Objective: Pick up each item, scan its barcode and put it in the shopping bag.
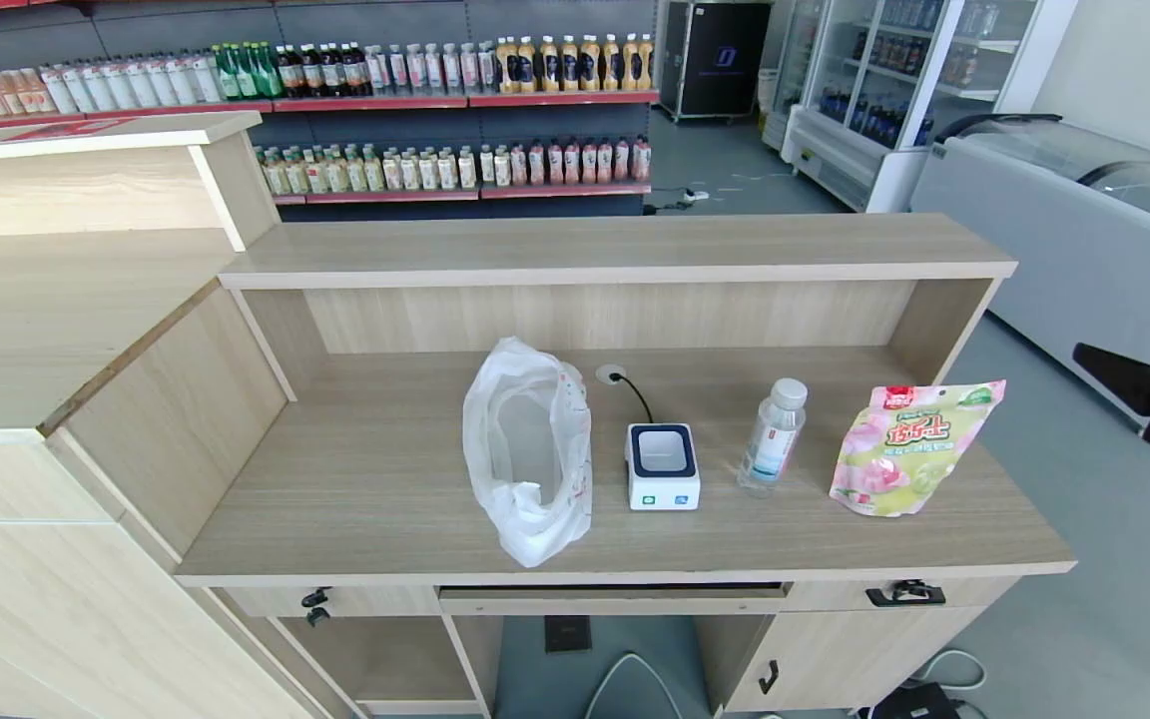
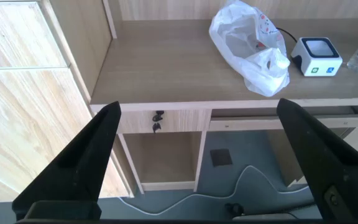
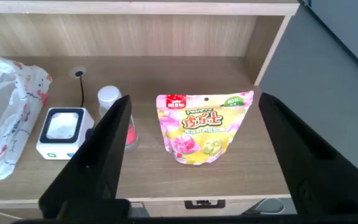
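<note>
Left gripper [image 2: 194,168]: fingers spread wide, nothing between them. It hangs off the front of the counter [image 1: 355,499], on the bag's side and well apart from it.

Right gripper [image 3: 201,162]: also spread wide and empty. It is held before the counter's front edge, facing the snack pouch [image 3: 204,127] but well short of it.

Progress: judged not begun. Both items remain on the counter, and the shopping bag [image 1: 527,449] appears to hold nothing, though its crumpled lower folds hide part of the inside. The bag slumps with its mouth open upward, just left of the barcode scanner [image 1: 663,465]. The water bottle [image 1: 773,437] stands upright just right of the scanner. The pouch stands upright further right, apart from the bottle. Still to do for each item: pick up, scan, bag.

Surroundings: the scanner's cable [image 1: 637,396] runs back to a hole in the counter top. A raised ledge [image 1: 615,250] overhangs the rear, with side panels at both ends.

Obstructions: the bottle stands between pouch and scanner, and the scanner sits between the items and the bag. The bag's limp rim may need care.
</note>
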### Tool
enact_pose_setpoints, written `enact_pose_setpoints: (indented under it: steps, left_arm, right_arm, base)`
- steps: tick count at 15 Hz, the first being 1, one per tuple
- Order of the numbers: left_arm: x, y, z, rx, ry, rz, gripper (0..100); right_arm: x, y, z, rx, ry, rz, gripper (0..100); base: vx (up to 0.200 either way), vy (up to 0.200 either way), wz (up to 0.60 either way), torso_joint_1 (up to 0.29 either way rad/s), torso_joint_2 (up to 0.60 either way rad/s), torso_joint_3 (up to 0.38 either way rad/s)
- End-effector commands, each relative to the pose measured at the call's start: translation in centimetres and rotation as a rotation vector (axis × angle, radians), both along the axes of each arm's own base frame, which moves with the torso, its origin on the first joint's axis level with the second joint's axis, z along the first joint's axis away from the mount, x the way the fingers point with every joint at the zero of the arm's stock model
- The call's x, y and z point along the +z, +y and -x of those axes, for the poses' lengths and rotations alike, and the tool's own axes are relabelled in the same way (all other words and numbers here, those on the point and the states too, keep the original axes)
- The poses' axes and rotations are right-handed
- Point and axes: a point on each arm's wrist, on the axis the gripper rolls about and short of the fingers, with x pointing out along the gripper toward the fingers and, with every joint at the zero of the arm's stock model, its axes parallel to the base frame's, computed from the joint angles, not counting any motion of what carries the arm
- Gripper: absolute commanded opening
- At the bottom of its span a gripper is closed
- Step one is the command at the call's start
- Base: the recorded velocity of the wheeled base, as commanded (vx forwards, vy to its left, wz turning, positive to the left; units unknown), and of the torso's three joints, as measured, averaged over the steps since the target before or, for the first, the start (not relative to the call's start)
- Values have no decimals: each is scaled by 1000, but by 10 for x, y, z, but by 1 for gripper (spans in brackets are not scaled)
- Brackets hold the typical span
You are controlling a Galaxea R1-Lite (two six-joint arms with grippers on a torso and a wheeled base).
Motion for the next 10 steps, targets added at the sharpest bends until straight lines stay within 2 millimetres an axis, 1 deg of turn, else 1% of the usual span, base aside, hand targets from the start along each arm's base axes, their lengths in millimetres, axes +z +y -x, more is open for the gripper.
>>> enact_pose_setpoints:
  steps: [1,2,3,4,5,6,8,10]
  left_arm:
    - [0,0,0,-1,0,0,100]
    - [0,0,0,0,0,0,100]
    - [0,0,0,0,0,0,100]
    - [0,0,0,0,0,0,100]
    - [0,0,0,0,0,0,100]
    - [0,0,0,0,0,0,100]
    - [0,0,0,0,0,0,100]
    - [0,0,0,0,0,0,100]
  right_arm:
    - [-88,-25,-69,-16,176,63,100]
    - [-97,-28,-76,-13,167,93,100]
    - [-115,-30,-85,-1,172,105,100]
    - [-123,-30,-89,11,176,106,100]
    - [-138,-28,-92,21,207,103,100]
    - [-147,-26,-90,32,239,97,100]
    - [-161,-21,-89,82,290,83,100]
    - [-164,-14,-97,108,281,85,100]
  base:
    - [0,0,0,0,0,0]
    - [0,0,0,0,0,0]
    - [0,0,0,0,0,0]
    - [0,0,0,0,0,0]
    - [0,0,0,0,0,0]
    - [0,0,0,0,0,0]
    - [0,0,0,0,0,0]
    - [0,0,0,0,0,0]
